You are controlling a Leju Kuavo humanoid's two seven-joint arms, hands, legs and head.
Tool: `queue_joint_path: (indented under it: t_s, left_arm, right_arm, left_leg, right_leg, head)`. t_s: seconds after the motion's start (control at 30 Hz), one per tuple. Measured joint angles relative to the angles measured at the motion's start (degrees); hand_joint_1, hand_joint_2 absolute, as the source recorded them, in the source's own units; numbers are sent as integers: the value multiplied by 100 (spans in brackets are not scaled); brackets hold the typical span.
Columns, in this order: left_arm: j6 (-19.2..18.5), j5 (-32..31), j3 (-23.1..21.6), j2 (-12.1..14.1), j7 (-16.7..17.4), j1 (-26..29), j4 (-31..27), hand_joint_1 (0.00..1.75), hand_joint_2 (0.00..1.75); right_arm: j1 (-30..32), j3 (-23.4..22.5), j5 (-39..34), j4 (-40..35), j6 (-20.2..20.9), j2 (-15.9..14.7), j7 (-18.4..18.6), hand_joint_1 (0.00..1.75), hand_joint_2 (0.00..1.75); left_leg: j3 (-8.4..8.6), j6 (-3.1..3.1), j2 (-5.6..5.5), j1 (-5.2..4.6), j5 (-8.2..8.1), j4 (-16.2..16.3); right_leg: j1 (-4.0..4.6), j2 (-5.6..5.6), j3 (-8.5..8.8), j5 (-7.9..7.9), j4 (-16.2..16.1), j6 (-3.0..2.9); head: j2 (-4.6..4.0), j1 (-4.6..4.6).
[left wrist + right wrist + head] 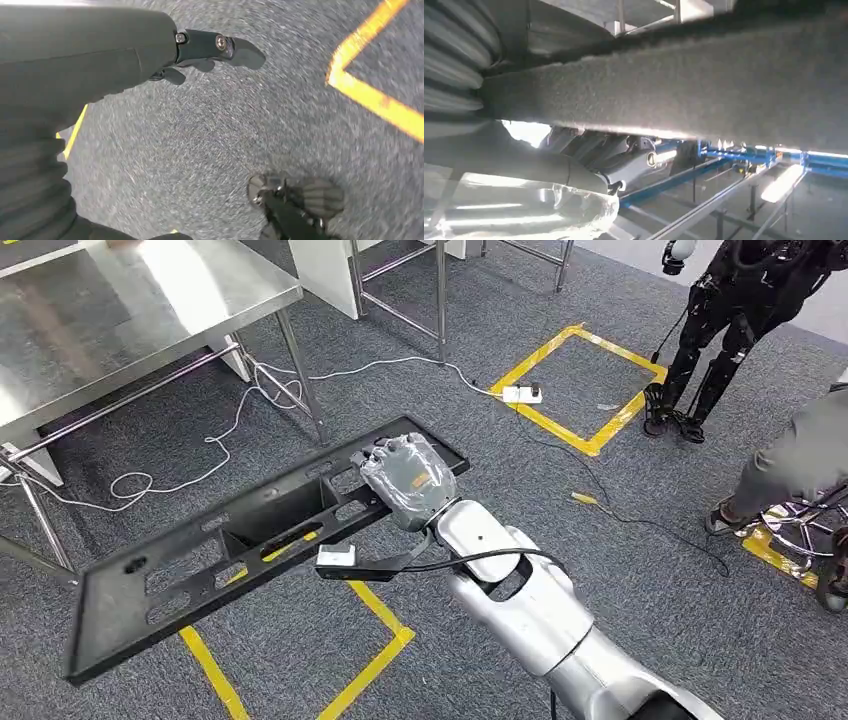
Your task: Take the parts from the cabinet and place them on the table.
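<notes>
- My right hand (405,478) grips one end of a long black part (240,540); my fingers (385,452) curl over its far edge with the back of the hand facing up.
- In the right wrist view the part (674,85) spans the frame as a dark, rough-surfaced bar, with my thumb (574,175) beneath it.
- The part is a flat, frame-like panel with several cut-out openings along its length. It is carried in the air above the carpet (480,440), clear of the table.
- Long axis: it runs from my right hand at centre down to the near left, where its free end hangs lowest. The held end points far and right.
- My left hand (100,55) hangs over the floor. One dark finger (215,47) extends straight with nothing in it; I cannot tell how the remaining fingers lie.
- No container is in view.
- A steel table (130,320) stands at far left, its top bare where visible. Its legs and lower rail lie between the part's free end and the tabletop.
- A white cable (250,390) loops across the carpet from under the table to a power strip (523,393) at far centre.
- Yellow tape (575,430) marks a square on the floor at far right; another yellow tape (370,650) outline lies under the part.
- A second, dark robot (730,320) stands at far right, and a person's leg (790,465) is at the right edge beside a stool base (800,530).
</notes>
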Motion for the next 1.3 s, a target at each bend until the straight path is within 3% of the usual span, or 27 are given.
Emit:
queue_joint_path:
  t_s: [0.07,0.1,0.13,0.23,0.27,0.3,0.33,0.4,0.43,0.47,0.5,0.57,0.6,0.63,0.67,0.77,0.83,0.87,0.93,0.97,1.0,1.03,1.07,1.13,1.17,1.2,1.3]
  left_arm:
    - [18,22,63,55,-31,5,0,0,175]
    - [24,46,107,96,-66,4,-2,0,175]
    - [24,46,131,114,-83,-8,-2,0,175]
    - [24,57,201,173,-118,-12,-4,0,175]
    - [24,66,232,188,-125,-15,-4,0,175]
    - [24,68,251,199,-129,-16,-7,0,175]
    - [24,72,256,192,-135,-25,-7,0,175]
    - [24,72,273,194,-142,-36,-9,0,175]
    - [24,72,293,197,-144,-36,-9,0,175]
    - [24,72,308,201,-144,-35,-9,0,175]
    - [22,79,310,201,-144,-33,-7,0,175]
    - [20,79,315,194,-144,-34,-7,0,175]
    - [15,79,315,190,-144,-35,-7,0,175]
    - [15,79,315,190,-144,-34,-7,0,175]
    - [15,79,319,196,-144,-34,-7,0,175]
    - [15,81,336,201,-144,-21,-7,0,175]
    - [15,81,350,201,-155,-22,-7,0,175]
    - [15,81,356,201,-157,-24,-7,0,175]
    - [15,81,363,203,-159,-25,-7,0,175]
    - [15,92,367,201,-159,-21,-7,0,175]
    - [15,107,374,199,-159,-21,-7,0,175]
    - [15,107,384,197,-159,-21,-7,0,175]
    - [17,107,395,194,-159,-22,-7,0,175]
    - [22,107,400,197,-159,-22,-7,0,175]
    - [24,107,400,201,-159,-24,-7,0,175]
    - [24,107,409,205,-159,-34,-7,0,175]
    - [26,107,422,208,-170,-30,-7,0,175]
  right_arm:
    - [2,9,0,-4,0,0,-2,175,175]
    - [-3,9,0,-24,0,9,0,175,175]
    - [-9,9,-2,-31,0,15,0,175,175]
    - [-11,13,-2,-39,15,18,0,175,175]
    - [-16,11,0,-46,15,22,0,175,175]
    - [-9,11,4,-59,15,11,0,175,175]
    - [-19,11,4,-68,15,9,0,175,175]
    - [-5,11,0,-68,15,-18,4,175,175]
    - [14,11,0,-68,17,-35,7,175,175]
    - [37,11,0,-68,17,-54,13,175,175]
    - [51,13,4,-68,17,-70,13,175,175]
    - [53,13,7,-68,20,-81,13,175,175]
    - [47,13,7,-70,17,-79,13,175,175]
    - [42,13,7,-70,17,-79,13,175,175]
    - [43,13,4,-74,20,-63,15,175,175]
    - [43,13,4,-74,18,-59,17,175,175]
    - [40,13,11,-76,20,-48,17,175,175]
    - [38,13,13,-77,20,-42,24,175,175]
    - [43,13,17,-76,20,-44,33,175,175]
    - [49,15,22,-76,20,-46,33,175,175]
    - [53,15,31,-76,20,-46,33,175,175]
    - [55,15,35,-76,20,-46,33,175,175]
    - [57,18,35,-76,20,-46,33,175,175]
    - [51,18,46,-83,20,-37,37,175,175]
    - [45,15,50,-92,20,-28,42,175,175]
    - [28,15,57,-92,20,-26,48,175,175]
    - [41,18,83,-96,31,-26,48,175,175]
  left_leg:
    - [363,25,17,5,451,-776]
    - [762,83,90,-2,781,-1531]
    - [842,98,157,-41,688,-1698]
    - [818,204,93,-98,694,-1696]
    - [852,256,76,-102,730,-1755]
    - [928,309,65,-30,802,-1873]
    - [937,343,48,-47,819,-1881]
    - [928,359,8,-58,820,-1878]
    - [918,362,-15,-62,819,-1875]
    - [915,361,-42,-63,818,-1872]
    - [917,359,-73,-63,817,-1869]
    - [917,338,-131,-60,804,-1840]
    - [915,309,-161,-58,785,-1809]
    - [890,267,-180,-71,756,-1766]
    - [865,219,-204,-105,718,-1722]
    - [855,169,-202,-59,716,-1721]
    - [801,110,-94,-35,581,-1551]
    - [667,70,-38,-26,373,-1232]
    - [219,19,-4,-8,-59,-309]
    - [24,8,-2,6,-150,47]
    - [-23,12,0,9,-121,106]
    - [-20,15,0,11,-79,83]
    - [70,29,2,11,110,-149]
    - [602,102,31,0,694,-1231]
    - [792,143,109,-21,779,-1629]
    - [814,173,142,-81,722,-1665]
    - [789,250,85,-112,717,-1676]
  right_leg:
    - [1,-1,19,-5,0,-1]
    - [3,-1,42,-17,-4,17]
    - [21,-3,43,-16,-8,22]
    - [29,-33,48,-20,-44,98]
    - [50,-47,77,-9,-83,147]
    - [59,-43,11,-50,-12,155]
    - [67,-20,-87,-179,210,127]
    - [58,-3,-508,-552,1094,58]
    - [55,5,-791,-737,1640,50]
    - [53,5,-943,-786,1914,84]
    - [48,5,-933,-722,1849,137]
    - [27,7,-491,-345,946,263]
    - [6,17,-176,-141,339,299]
    - [-10,47,-46,-82,33,269]
    - [-17,24,-8,-49,24,214]
    - [9,20,-10,-34,34,130]
    - [-39,15,13,-23,20,77]
    - [-34,13,23,-31,20,62]
    - [-12,2,25,-41,22,48]
    - [-2,-4,25,-45,23,43]
    - [4,-6,27,-47,24,41]
    - [6,-7,30,-50,24,38]
    - [13,-9,41,-54,24,33]
    - [21,-10,87,-67,22,25]
    - [25,-11,98,-71,14,23]
    - [78,-12,81,-67,3,48]
    - [46,-44,92,-56,-44,120]
  head:
    - [0,-2]
    - [0,-2]
    - [0,7]
    - [0,-4]
    - [0,-15]
    - [0,4]
    - [0,27]
    - [0,42]
    - [0,39]
    - [0,46]
    - [0,39]
    - [0,48]
    - [0,48]
    - [0,55]
    - [0,39]
    - [0,35]
    - [0,28]
    - [0,0]
    - [0,0]
    - [0,2]
    - [0,4]
    - [0,4]
    - [0,2]
    - [0,2]
    - [0,2]
    - [0,18]
    - [0,-4]
